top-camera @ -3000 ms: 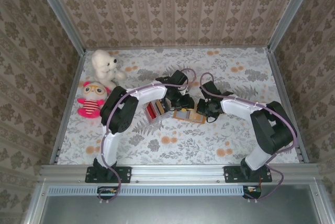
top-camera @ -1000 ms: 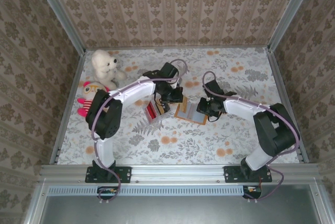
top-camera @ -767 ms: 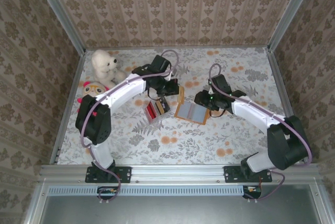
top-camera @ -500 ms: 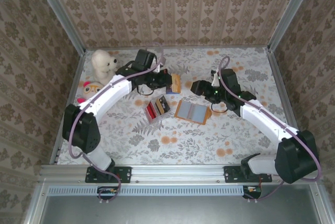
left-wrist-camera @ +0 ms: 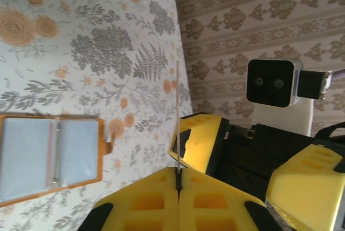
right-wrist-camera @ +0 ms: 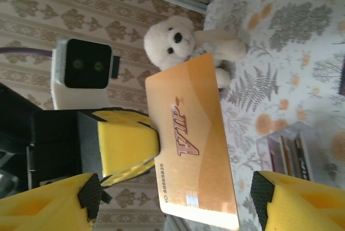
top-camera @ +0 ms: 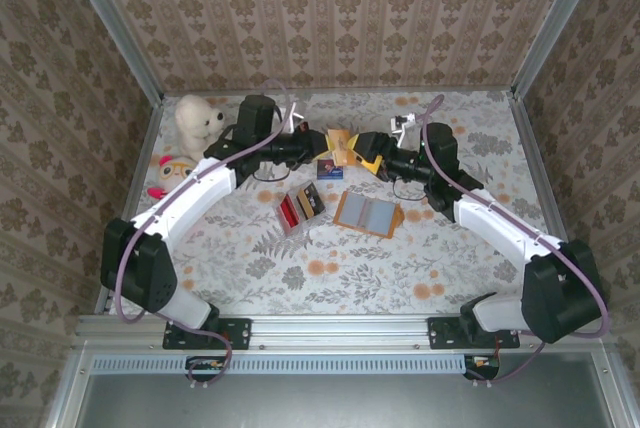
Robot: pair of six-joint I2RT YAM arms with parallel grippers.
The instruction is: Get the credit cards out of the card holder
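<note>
Left gripper (left-wrist-camera: 178,182) pinches one orange card (right-wrist-camera: 191,139) by the middle of a long edge, up off the table (top-camera: 450,258) where the open holder (top-camera: 367,212) lies; the card stands face-on just ahead of the right gripper (top-camera: 372,155), its long edges toward those wide-apart, empty jaws.

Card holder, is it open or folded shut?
Open: the card holder lies spread flat on the table, both pocket pages facing up.

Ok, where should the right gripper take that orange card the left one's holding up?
Grip the orange card at its free side, away from the left gripper pinching one edge. It is thin and flat, so the open right gripper should probably straddle an edge and close on both faces.
</note>
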